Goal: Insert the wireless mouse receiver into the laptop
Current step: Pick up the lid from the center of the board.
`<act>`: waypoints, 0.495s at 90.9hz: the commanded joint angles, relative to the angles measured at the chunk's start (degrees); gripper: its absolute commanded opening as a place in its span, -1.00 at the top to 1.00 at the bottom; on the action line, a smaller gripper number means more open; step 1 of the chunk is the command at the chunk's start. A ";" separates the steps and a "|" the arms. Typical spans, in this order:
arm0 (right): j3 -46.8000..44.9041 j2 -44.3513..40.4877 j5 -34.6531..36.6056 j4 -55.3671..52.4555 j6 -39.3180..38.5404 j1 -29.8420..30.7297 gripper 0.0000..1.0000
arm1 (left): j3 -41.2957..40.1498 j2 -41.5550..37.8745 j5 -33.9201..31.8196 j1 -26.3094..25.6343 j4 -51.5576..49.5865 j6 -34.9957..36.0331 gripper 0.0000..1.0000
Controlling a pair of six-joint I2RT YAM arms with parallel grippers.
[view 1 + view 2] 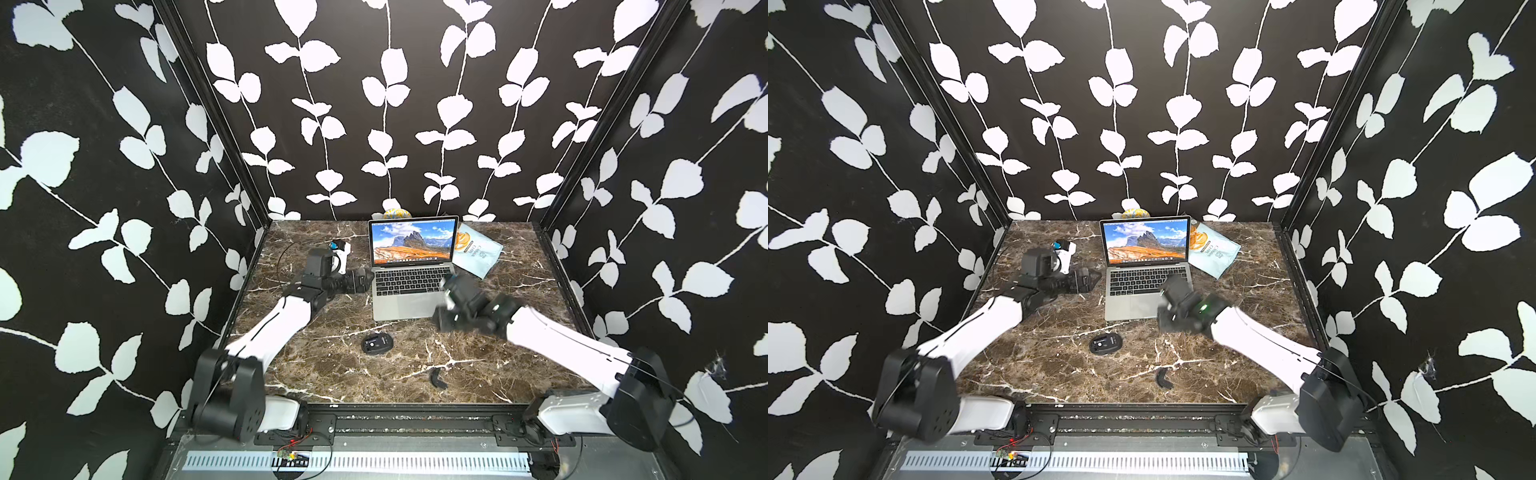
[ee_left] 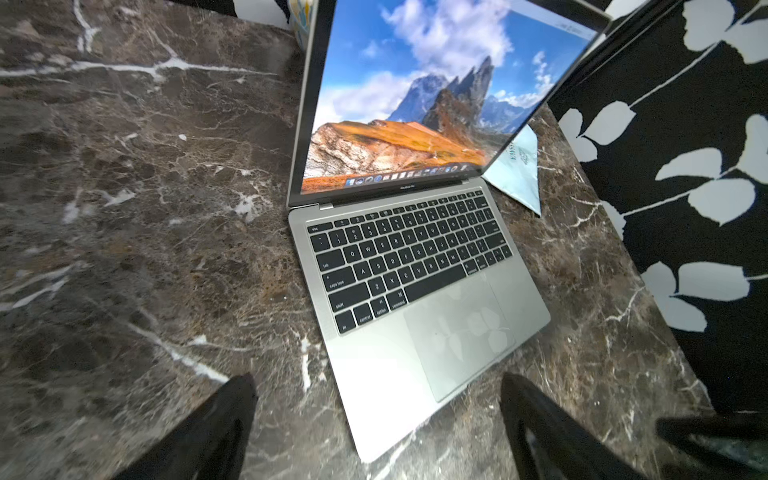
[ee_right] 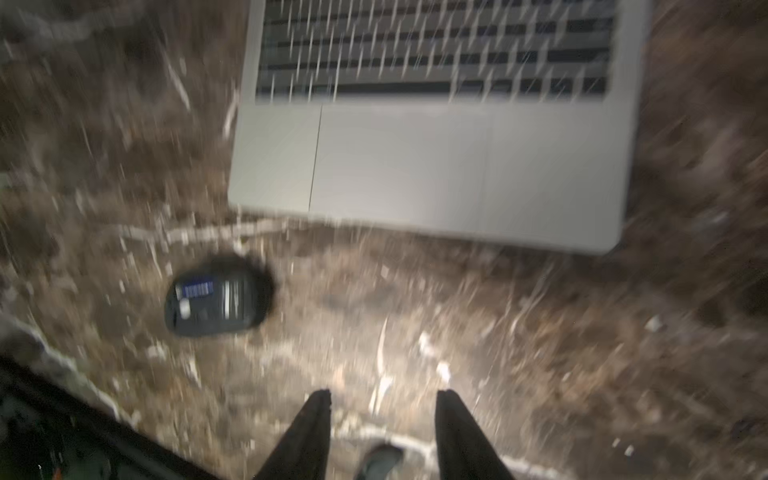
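Only the left wrist view let the laptop be read: "esc", "tab", "caps lock" and "shift" on its keys. The mouse lay on the counter, just before the laptop's front edge. Its striped label showed in the right wrist view, too blurred to read. The left hand stood wide and empty. The right hand was narrower, with nothing between its tips.

The slim silver-grey laptop stands open on the brown marble surface. A pale blue packet lies to the right of it. The left hand is spread wide, gripping nothing.
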 commanded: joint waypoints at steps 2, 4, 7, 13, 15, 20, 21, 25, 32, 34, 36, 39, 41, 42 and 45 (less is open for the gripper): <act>-2.95 2.47 2.23 -7.08 15.32 8.02 0.19 | -6.37 -6.78 -2.77 -2.64 -11.74 2.87 -0.89; -3.00 3.42 2.23 -6.63 17.24 9.51 0.20 | -7.34 -7.90 -3.07 -3.35 -11.84 2.53 -0.89; -2.89 5.17 2.12 -5.64 19.81 11.30 0.22 | -8.47 -9.65 -3.40 -4.56 -11.84 1.94 -0.88; -2.39 8.13 2.24 -4.56 24.43 13.86 0.25 | -10.12 -12.23 -5.09 -6.99 -11.60 0.90 -0.88; -2.29 8.88 2.41 -4.31 25.39 14.48 0.26 | -10.56 -12.87 -5.60 -7.84 -11.59 0.57 -0.88; -1.87 10.98 2.89 -4.18 27.35 15.86 0.26 | -11.29 -14.12 -6.75 -9.37 -11.72 -0.11 -0.88; -1.78 11.36 3.04 -4.19 27.61 16.15 0.25 | -11.43 -14.32 -6.92 -9.63 -11.69 -0.24 -0.88; -1.50 12.46 3.53 -4.30 28.68 16.72 0.24 | -11.88 -14.70 -7.24 -10.35 -11.70 -0.62 -0.88; -1.01 14.08 3.93 -4.31 29.04 17.45 0.24 | -12.10 -14.76 -7.34 -10.89 -11.79 -0.84 -0.88; -0.85 15.46 4.13 -4.40 29.09 17.56 0.24 | -12.15 -14.78 -7.35 -10.97 -11.83 -0.79 -0.88; -0.52 16.18 4.49 -4.58 28.99 17.63 0.25 | -12.12 -14.72 -7.29 -11.01 -11.84 -0.78 -0.88; -0.12 16.95 5.15 -4.78 28.79 17.70 0.26 | -12.17 -14.81 -7.28 -11.08 -11.87 -0.73 -0.89; 0.23 17.37 5.69 -5.02 28.76 17.68 0.26 | -12.15 -14.86 -7.29 -11.10 -11.85 -0.72 -0.89; 0.41 17.58 5.89 -5.18 28.71 17.73 0.27 | -12.12 -14.91 -7.32 -11.11 -11.85 -0.67 -0.89; 1.06 18.28 6.49 -5.54 28.46 17.69 0.28 | -12.24 -15.02 -7.48 -11.09 -11.87 -0.63 -0.89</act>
